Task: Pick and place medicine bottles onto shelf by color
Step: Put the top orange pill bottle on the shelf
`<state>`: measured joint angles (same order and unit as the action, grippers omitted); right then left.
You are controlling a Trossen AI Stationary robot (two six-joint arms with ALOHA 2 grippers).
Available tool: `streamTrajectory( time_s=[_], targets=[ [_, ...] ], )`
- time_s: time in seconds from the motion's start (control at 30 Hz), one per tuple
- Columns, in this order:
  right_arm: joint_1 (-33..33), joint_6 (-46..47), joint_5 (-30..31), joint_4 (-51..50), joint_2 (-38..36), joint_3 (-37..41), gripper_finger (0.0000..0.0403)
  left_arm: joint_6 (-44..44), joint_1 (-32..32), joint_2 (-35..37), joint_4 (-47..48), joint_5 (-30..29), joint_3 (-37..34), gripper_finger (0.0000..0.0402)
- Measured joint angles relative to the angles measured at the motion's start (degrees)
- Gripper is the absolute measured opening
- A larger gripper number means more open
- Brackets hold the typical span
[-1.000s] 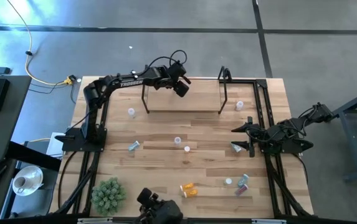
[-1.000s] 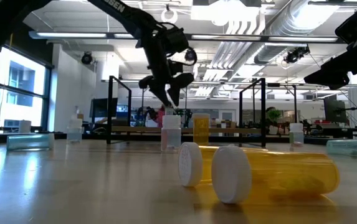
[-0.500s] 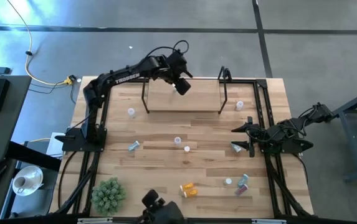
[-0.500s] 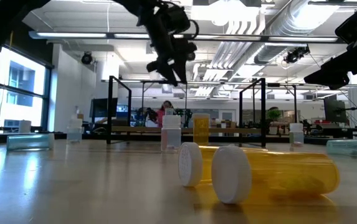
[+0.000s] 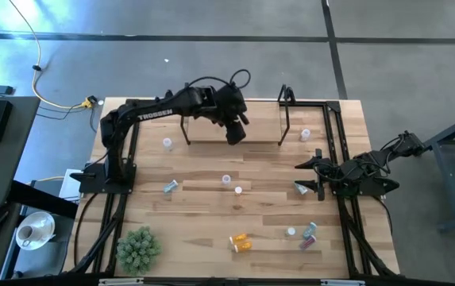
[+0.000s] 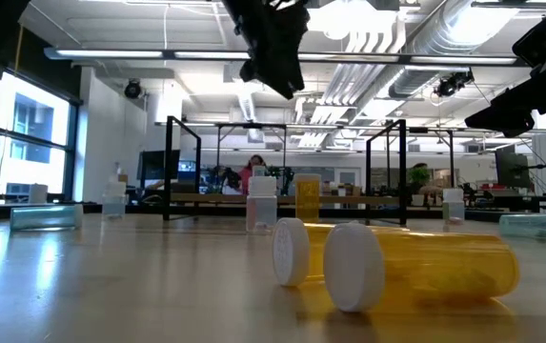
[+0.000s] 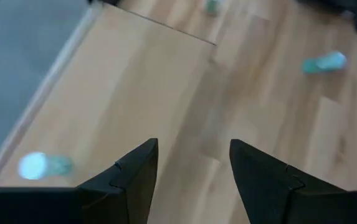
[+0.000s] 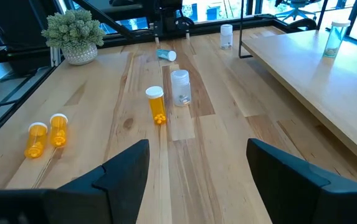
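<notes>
High view has the left gripper [image 5: 236, 135] hanging over the low light-wood shelf [image 5: 211, 125], fingers apart and empty, probably just unloaded; small white-capped medicine bottles [image 5: 240, 242] lie scattered well beyond it. Right gripper [image 5: 305, 176] waits wide open.

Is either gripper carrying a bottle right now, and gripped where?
Neither. The left gripper hangs open over the shelf with nothing between its fingers; the right gripper waits open at the table's right edge, also empty.
</notes>
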<state>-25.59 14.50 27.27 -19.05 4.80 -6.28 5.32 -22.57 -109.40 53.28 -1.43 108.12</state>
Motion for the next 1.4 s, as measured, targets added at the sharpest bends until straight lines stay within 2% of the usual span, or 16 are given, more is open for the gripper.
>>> streamTrajectory(
  time_s=[0.17,0.5,1.0,1.27,1.4],
  targets=[
    [-0.01,0.0,0.0,-0.02,0.0,0.0,0.0259,-0.01,3.99,0.23,-0.97,-0.74,-2.63,0.0188],
    [-0.01,0.0,0.0,-0.02,0.04,0.0,0.0259,1.81,7.88,9.74,-9.42,-0.87,-20.73,0.0188],
    [-0.01,0.02,0.0,-0.03,0.04,0.0,0.0259,5.02,15.72,31.18,-41.37,-0.71,-54.47,0.0188],
    [0.0,0.02,-0.07,-0.02,0.02,0.0,0.0259,8.65,19.96,37.39,-54.81,-0.81,-67.42,0.0188],
    [-0.02,-2.41,-0.17,-0.02,0.02,0.0,0.0259,8.72,21.31,39.11,-59.87,0.01,-70.32,0.0188]
  ],
)
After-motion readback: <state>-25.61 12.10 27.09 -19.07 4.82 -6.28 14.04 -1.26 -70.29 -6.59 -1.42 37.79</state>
